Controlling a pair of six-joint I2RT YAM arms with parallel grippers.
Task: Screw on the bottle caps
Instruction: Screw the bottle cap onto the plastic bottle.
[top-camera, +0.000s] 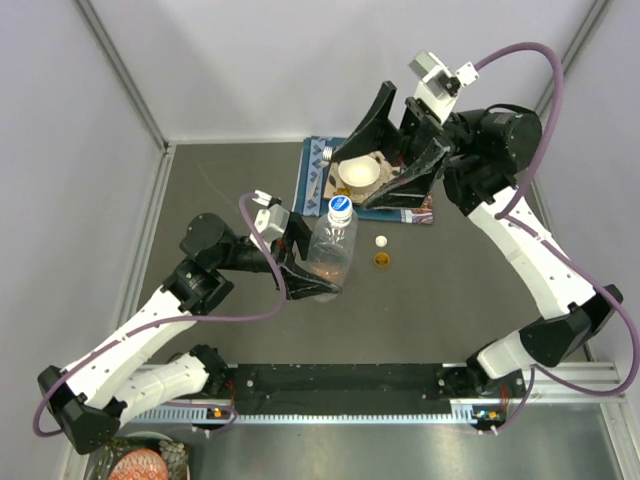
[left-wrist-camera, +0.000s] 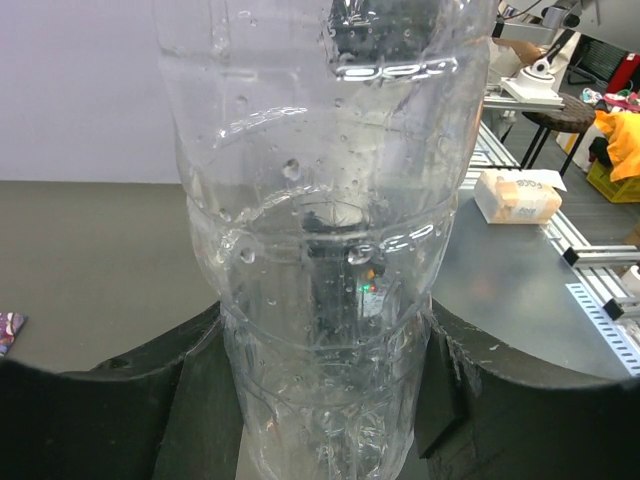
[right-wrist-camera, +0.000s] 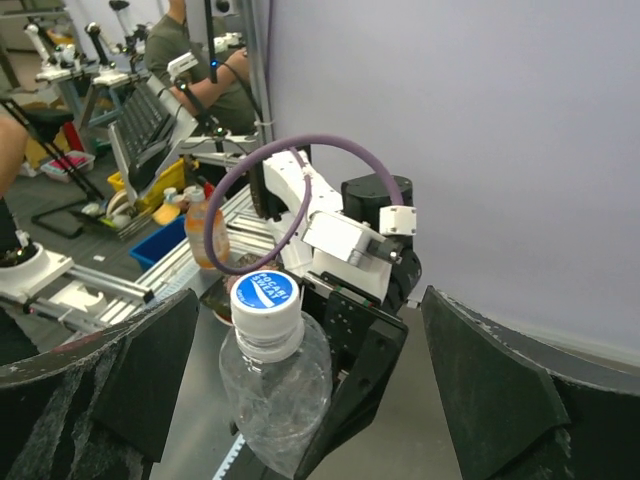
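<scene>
The left pincer (top-camera: 318, 272) pinches the clear ribbed bottle (top-camera: 333, 250) low on its wet plastic body, a blue-and-white cap (top-camera: 341, 206) sitting on its neck. The right pincer (top-camera: 355, 178) hangs spread wide. A white cap (top-camera: 381, 241) and an orange cap (top-camera: 382, 260), 2 small rounds, lie on the dark table (top-camera: 220, 190) just beside the bottle.

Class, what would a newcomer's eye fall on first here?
The clear bottle, blue-and-white cap on top, is held upright mid-table by the left gripper. Behind it the right gripper gapes open over a white bowl. A white cap and an orange cap lie loose right of the bottle.
</scene>
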